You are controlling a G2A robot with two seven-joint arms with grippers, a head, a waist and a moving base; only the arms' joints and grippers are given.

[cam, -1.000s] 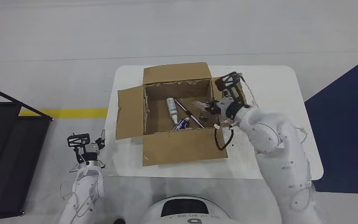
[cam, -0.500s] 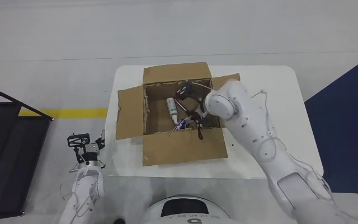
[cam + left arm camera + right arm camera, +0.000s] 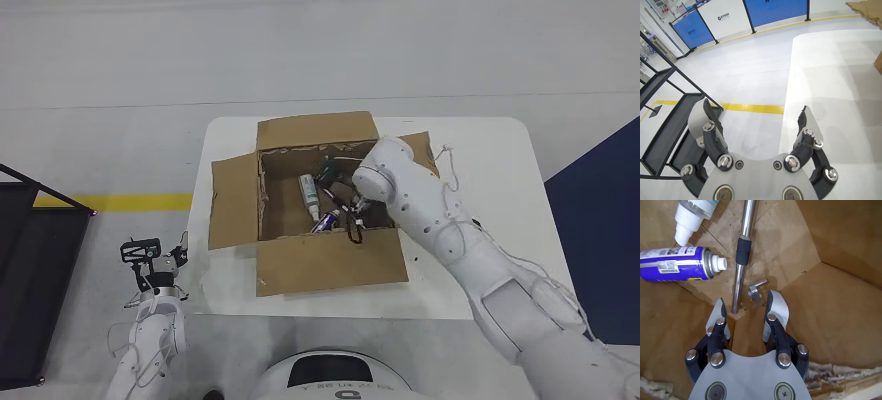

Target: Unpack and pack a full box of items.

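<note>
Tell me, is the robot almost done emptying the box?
Not nearly. Done: the box is open. In hand: nothing yet; the right arm's jaws are open inside it, near a small metal bracket. Left: that bracket, the spray can, white bottle and metal rod lie inside.

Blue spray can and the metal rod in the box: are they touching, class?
Apart. The right wrist view shows bare floor of the box between the white nozzle of the blue spray can and the metal rod.
</note>
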